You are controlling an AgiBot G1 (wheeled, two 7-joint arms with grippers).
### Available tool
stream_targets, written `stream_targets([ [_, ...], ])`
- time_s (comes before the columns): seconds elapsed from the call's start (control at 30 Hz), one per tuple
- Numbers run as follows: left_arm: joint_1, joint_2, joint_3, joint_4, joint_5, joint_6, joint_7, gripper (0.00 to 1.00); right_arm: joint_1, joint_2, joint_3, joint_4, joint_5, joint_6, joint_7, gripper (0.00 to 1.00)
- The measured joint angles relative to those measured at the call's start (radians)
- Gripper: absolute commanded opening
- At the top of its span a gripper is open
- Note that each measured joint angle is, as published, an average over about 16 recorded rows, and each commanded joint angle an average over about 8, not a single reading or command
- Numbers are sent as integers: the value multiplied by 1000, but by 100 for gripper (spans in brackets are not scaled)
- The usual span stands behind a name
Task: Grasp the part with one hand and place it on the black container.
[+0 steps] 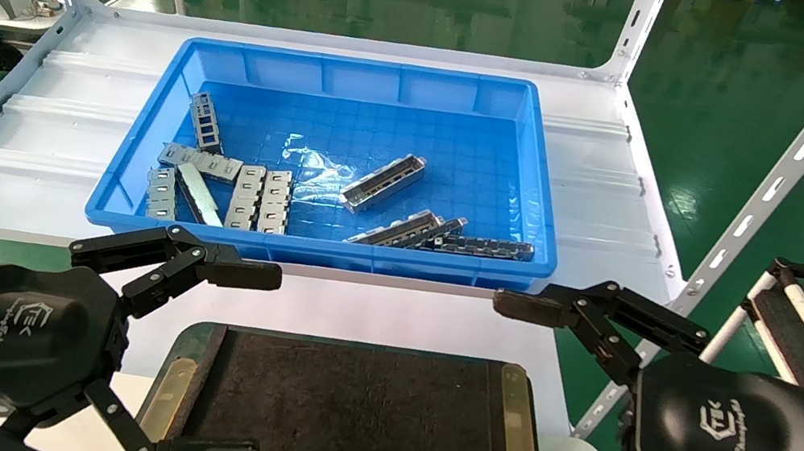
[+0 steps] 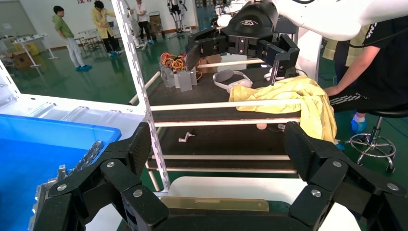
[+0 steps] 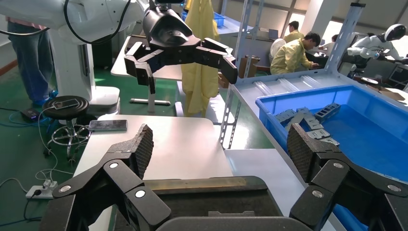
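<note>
Several slim silver-grey channel bars lie in the blue bin [image 1: 136,156]: one part [image 1: 382,183] lies alone near the middle, and two more [image 1: 405,229] lie near the front wall. The black container [image 1: 355,405], a flat felt-like tray with brass strips, lies in front of the bin, between my grippers. My left gripper [image 1: 248,363] hovers at the tray's left edge, open and empty. My right gripper [image 1: 492,392] hovers at its right edge, open and empty. The tray's brass strip shows in the left wrist view [image 2: 214,204] and the right wrist view [image 3: 197,184].
Short flat grey windowed plates [image 1: 213,182] lie at the bin's left side. A dark chain-like strip [image 1: 484,247] lies at its front right. White slotted shelf posts [image 1: 777,182] rise at the shelf's corners. A white tubular rack with black shelves [image 2: 231,139] stands to my right.
</note>
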Motion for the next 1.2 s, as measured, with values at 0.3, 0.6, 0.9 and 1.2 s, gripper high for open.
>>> stream_targets([
  [0.3, 0, 0, 0, 0, 0, 0, 0, 100, 0, 0, 0, 0, 0, 0, 0, 100],
  [0.6, 0, 0, 0, 0, 0, 0, 0, 100, 0, 0, 0, 0, 0, 0, 0, 100],
  [0.9, 0, 0, 0, 0, 0, 0, 0, 100, 0, 0, 0, 0, 0, 0, 0, 100],
  [1.2, -1, 1, 0, 1, 2, -2, 2, 100, 0, 0, 0, 0, 0, 0, 0, 100],
])
